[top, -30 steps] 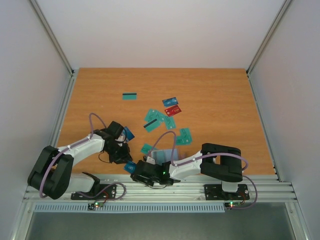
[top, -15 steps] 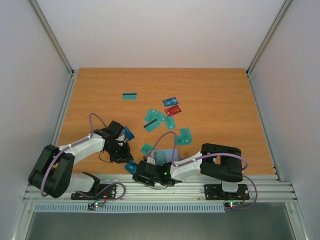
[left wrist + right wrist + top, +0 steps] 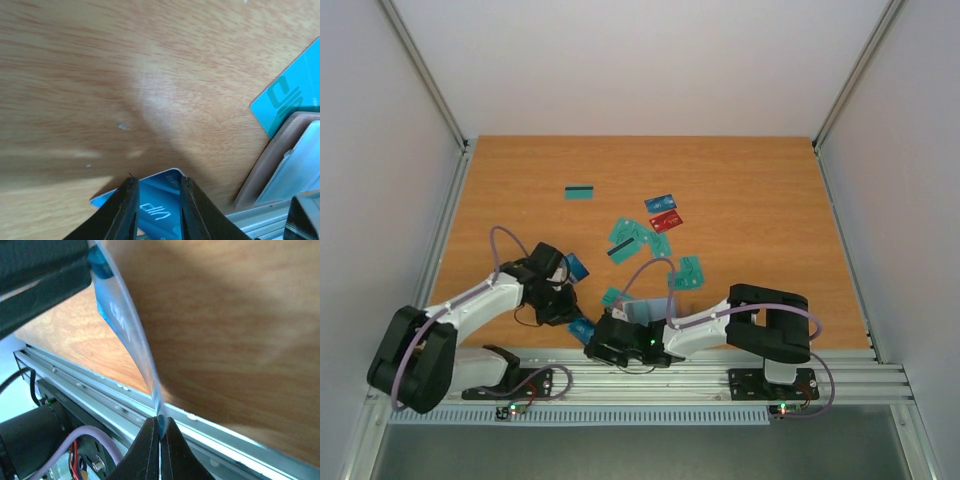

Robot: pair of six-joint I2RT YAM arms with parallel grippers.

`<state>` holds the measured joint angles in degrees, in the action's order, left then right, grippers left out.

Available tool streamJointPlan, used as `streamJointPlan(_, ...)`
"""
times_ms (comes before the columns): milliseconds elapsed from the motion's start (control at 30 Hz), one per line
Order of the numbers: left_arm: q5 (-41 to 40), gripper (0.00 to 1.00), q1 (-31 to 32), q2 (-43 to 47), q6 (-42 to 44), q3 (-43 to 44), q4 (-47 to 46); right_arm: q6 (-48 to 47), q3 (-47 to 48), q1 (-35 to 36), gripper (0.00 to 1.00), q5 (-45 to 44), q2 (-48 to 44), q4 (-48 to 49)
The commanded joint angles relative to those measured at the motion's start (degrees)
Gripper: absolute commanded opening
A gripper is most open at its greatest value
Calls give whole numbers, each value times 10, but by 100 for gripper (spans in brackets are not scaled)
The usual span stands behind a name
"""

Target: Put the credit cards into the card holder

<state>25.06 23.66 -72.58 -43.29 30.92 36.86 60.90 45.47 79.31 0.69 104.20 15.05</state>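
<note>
A blue credit card (image 3: 582,330) is held off the table at the near edge, between both arms. My left gripper (image 3: 157,200) is partly open at it, and the card (image 3: 159,206) shows between the fingers. My right gripper (image 3: 160,424) is shut on the card's other edge, which rises thin and edge-on (image 3: 131,335) toward the left gripper. The tan card holder (image 3: 267,167) lies just right of the held card and shows in the top view (image 3: 642,310), partly behind the right arm. More credit cards are scattered mid-table, among them teal (image 3: 688,272), red (image 3: 666,221) and dark-striped (image 3: 580,192).
A teal card (image 3: 295,95) lies against the holder's far side. Another blue card (image 3: 576,266) sits beside the left wrist. The metal rail (image 3: 650,380) runs along the table's near edge, right under both grippers. Grey walls close in the left and right sides.
My right gripper has shut on the edge of the blue card. The left arm has swung slightly, with its elbow further down and left.
</note>
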Motion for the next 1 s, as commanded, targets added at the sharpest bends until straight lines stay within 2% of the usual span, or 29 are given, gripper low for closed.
streamJointPlan(0,-48,24,-13,50,5,33,65,-39,-14,-21,1,-13,-22,5)
streamJointPlan(167,-87,25,-20,82,18,99,112,-72,-14,-47,1,42,-39,5)
streamJointPlan(333,-119,27,-21,81,54,177,146,-118,-8,-101,1,97,-81,-39)
streamJointPlan(467,-110,29,-21,100,55,212,129,-166,29,-151,1,139,-140,-131)
streamJointPlan(667,-101,33,-20,137,32,299,113,-218,106,-217,1,155,-212,-263)
streamJointPlan(800,-39,32,-20,158,-42,285,15,-233,167,-265,1,147,-241,-314)
streamJointPlan(967,-17,35,-20,202,-166,221,-169,-203,194,-310,1,152,-284,-288)
